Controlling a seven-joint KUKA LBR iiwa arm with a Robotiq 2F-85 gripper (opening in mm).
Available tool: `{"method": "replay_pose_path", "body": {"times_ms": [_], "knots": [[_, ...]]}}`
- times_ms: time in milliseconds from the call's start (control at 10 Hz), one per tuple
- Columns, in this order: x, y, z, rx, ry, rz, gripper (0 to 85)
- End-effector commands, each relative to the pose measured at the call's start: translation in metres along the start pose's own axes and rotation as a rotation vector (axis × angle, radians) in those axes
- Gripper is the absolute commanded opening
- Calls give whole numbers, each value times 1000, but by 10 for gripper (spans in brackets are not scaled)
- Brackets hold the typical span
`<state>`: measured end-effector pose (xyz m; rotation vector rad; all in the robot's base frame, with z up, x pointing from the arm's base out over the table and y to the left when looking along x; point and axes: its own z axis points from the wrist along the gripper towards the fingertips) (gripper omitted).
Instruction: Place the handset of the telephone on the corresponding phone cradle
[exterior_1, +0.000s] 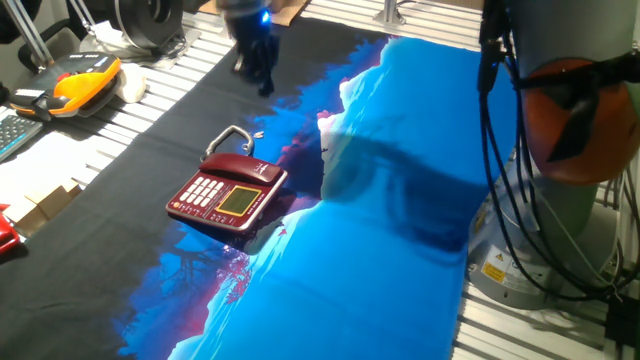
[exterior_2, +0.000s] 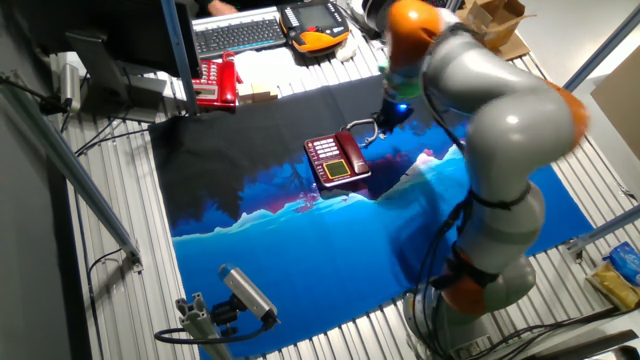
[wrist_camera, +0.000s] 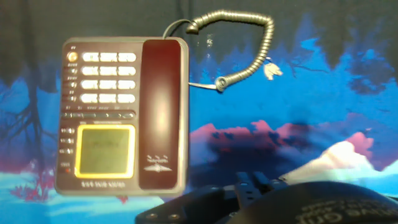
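On the phone (wrist_camera: 118, 115), along its cradle (wrist_camera: 163, 62) side, we find the handset (wrist_camera: 162, 112) seated, its coiled cord (wrist_camera: 249, 43) looping out over the cloth (exterior_1: 400, 250). The gripper is nearly shut, but we cannot tell whether it is still moving; it is blurred and apart from the phone.

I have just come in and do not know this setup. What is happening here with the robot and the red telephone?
The robot arm is above the red telephone on the blue and black cloth. The handset already lies in the cradle along the phone's side, its coiled cord curling beside it. The gripper hangs away from the phone and holds nothing; it is nearly shut.
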<state>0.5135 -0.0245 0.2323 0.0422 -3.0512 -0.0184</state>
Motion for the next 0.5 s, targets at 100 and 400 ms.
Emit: {"method": "replay_pose_path", "body": {"times_ms": [100, 400], "knots": [[5, -2, -21, 4, 3, -27, 0], [25, 5, -24, 18, -29, -58, 0]]}}
